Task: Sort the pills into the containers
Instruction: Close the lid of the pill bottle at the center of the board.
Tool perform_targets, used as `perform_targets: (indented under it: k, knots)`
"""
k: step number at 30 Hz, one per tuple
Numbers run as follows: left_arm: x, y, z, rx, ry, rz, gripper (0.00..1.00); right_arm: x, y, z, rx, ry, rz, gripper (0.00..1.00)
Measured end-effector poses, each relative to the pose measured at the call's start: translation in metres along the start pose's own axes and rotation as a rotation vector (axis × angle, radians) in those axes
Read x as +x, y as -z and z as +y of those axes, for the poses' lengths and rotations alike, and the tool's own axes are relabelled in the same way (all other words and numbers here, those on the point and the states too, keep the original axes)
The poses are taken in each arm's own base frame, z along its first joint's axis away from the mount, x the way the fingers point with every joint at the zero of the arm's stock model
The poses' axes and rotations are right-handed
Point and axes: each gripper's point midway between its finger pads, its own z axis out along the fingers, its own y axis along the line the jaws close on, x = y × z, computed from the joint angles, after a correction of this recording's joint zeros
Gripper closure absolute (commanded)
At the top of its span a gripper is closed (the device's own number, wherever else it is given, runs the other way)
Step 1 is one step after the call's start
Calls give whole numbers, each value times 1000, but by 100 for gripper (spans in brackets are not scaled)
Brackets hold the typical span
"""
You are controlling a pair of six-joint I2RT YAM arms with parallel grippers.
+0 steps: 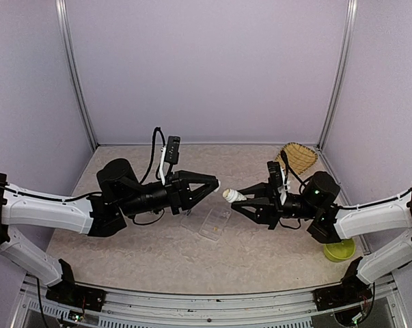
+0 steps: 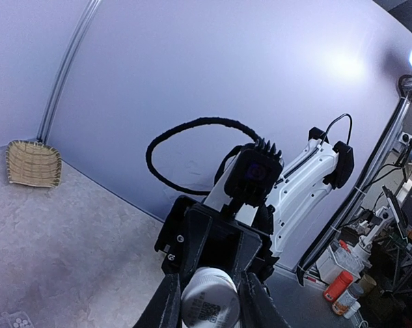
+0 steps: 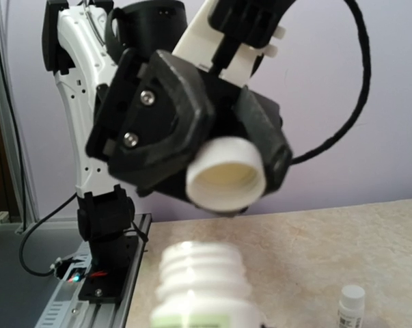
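Two arms reaching in over the worktop (image 1: 158,253), left arm (image 1: 48,208) and right arm (image 1: 373,219), tips nearly meeting in the middle. Straw basket (image 1: 298,157) far back on the right, green bowl (image 1: 339,251) at the near right, partly under the right arm, both well away from the job. Clear box (image 1: 216,222) with little compartments flat on the worktop, just under the gap between the two tips and a bit to the near side. Contents of its compartments mostly too small to tell. White bottle (image 1: 233,196) gripped tight in the right fingers (image 1: 252,189), lying sideways, long way running left to right, open mouth pointing at the left arm. White cap (image 3: 226,174) pinched in the left fingers (image 1: 202,182), off the bottle, hollow side facing the mouth. One tiny vial (image 3: 350,304) standing on the worktop beyond the bottle. One small yellow thing in the clear box, likely a pill; any others most likely inside the bottle. Cap back on next, probably: bottle kept level and the two tips brought together in the middle.
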Motion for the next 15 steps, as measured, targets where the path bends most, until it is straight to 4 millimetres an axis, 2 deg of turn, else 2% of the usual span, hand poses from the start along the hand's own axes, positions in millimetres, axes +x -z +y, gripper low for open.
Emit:
perform_targets:
  k: [15]
  knots:
    - [12,-9,-5,31,29,23,74,-11,-5,-4,10,17,-22,85]
